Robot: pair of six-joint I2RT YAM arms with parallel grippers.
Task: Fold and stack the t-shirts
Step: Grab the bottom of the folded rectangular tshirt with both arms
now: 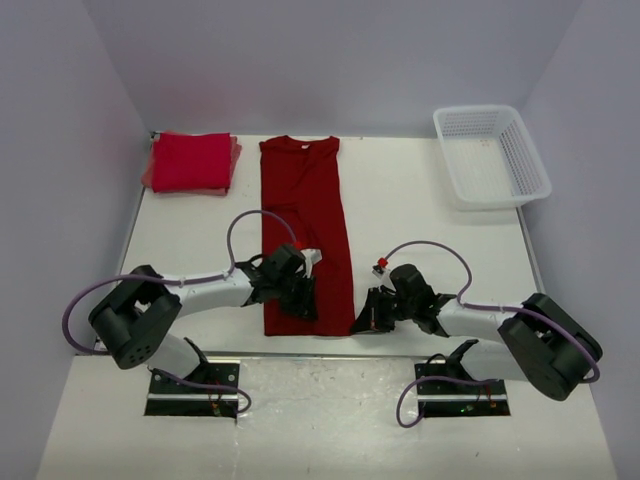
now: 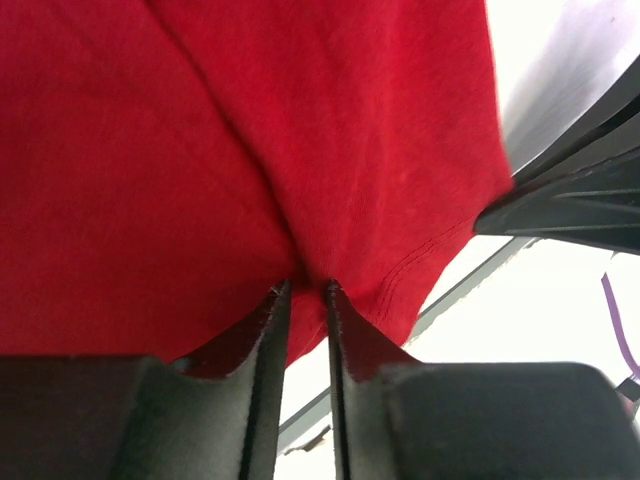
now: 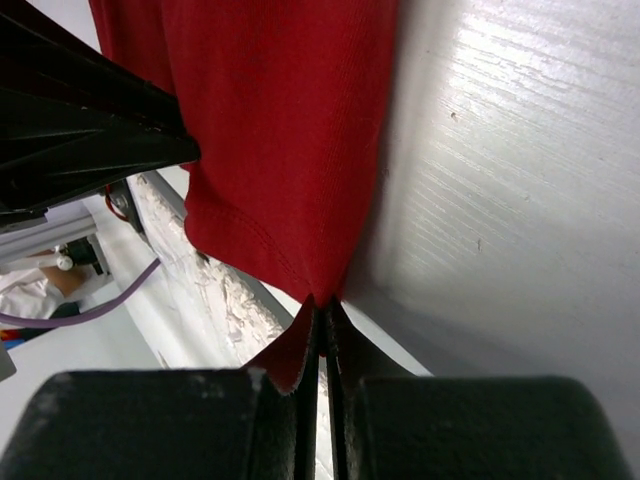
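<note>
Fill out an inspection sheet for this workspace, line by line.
Surface: white table, carrying only the items listed below.
Job's things: dark red shirt folded into a long strip mid-table, collar at the far end; stack of folded brighter red shirts at the far left corner.
Clutter: white basket at the far right, empty.
Grippers: left gripper slightly open, closing on the shirt by its near hem; right gripper shut on the shirt's near right corner.
Cables: purple cables loop off each arm; no snag seen.
Surroundings: plain pale walls on three sides; nothing else seen.
</note>
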